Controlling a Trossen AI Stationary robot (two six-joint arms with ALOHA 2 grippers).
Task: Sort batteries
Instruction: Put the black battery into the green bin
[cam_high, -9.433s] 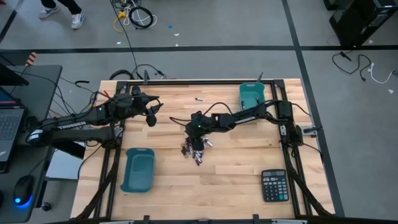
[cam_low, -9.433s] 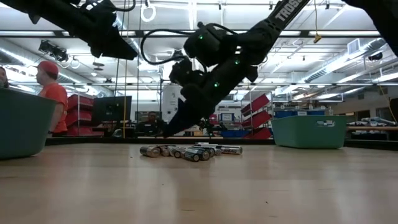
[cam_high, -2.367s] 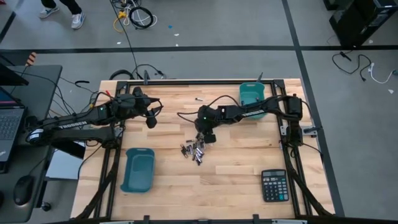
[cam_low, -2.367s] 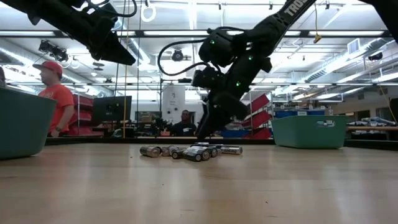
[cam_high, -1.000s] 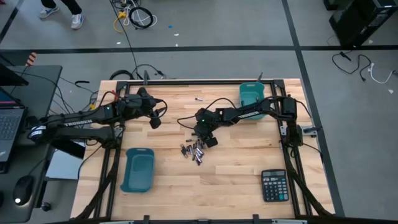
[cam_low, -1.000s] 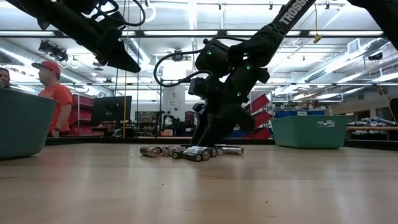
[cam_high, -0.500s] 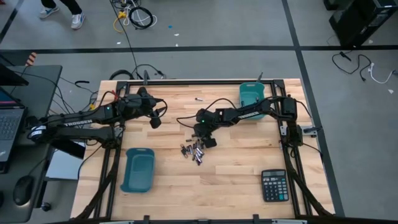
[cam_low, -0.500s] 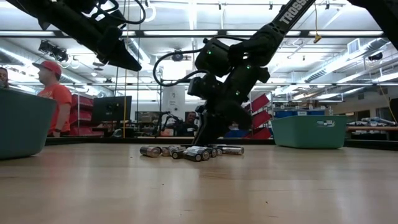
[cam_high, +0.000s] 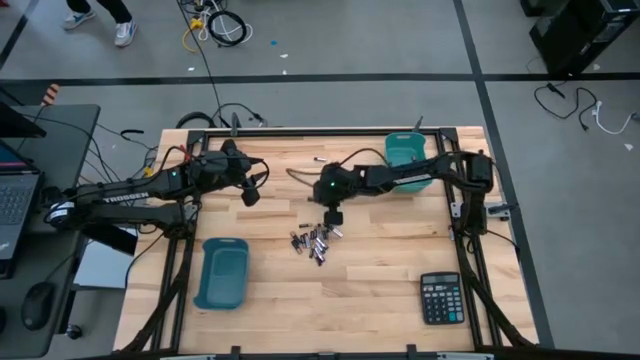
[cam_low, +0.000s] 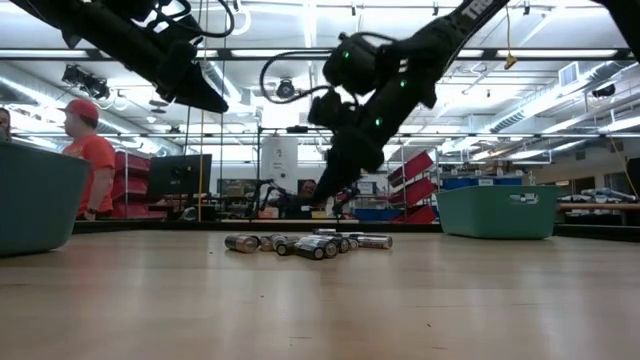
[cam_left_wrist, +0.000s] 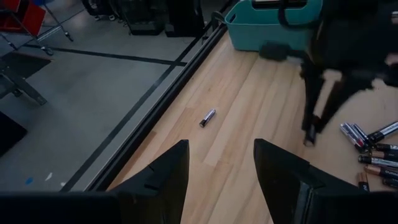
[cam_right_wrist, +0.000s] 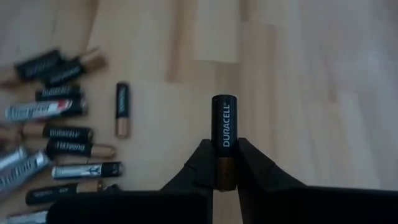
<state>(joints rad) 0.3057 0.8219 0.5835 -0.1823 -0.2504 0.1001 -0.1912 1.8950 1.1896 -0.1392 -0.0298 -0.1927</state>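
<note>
Several small batteries (cam_high: 312, 243) lie heaped on the wooden table's middle, also seen in the low view (cam_low: 305, 243) and the right wrist view (cam_right_wrist: 56, 143). My right gripper (cam_high: 335, 222) hangs just above the heap's far right side (cam_low: 322, 205), shut on one black-and-copper battery (cam_right_wrist: 224, 134). My left gripper (cam_high: 246, 195) waits open over the table's far left; its fingers (cam_left_wrist: 168, 180) have nothing between them. One stray battery (cam_high: 320, 159) lies alone near the far edge (cam_left_wrist: 207, 117). My right gripper pinches the battery's copper end (cam_right_wrist: 224, 169) between its two fingertips (cam_right_wrist: 200, 163). The battery lies along the fingers, its black end (cam_right_wrist: 224, 112) sticking out past them. The fingers slant downward, and the battery is lifted clear of the table.
A teal bin (cam_high: 222, 272) sits at the near left and another teal bin (cam_high: 405, 152) at the far right (cam_low: 497, 210). A black calculator (cam_high: 441, 298) lies at the near right. People stand in the room beyond the table (cam_low: 85, 160).
My right gripper has risen from the far right side of the battery heap, carrying one battery up clear of the table, and its wrist has rolled. The heap stays where it was.
</note>
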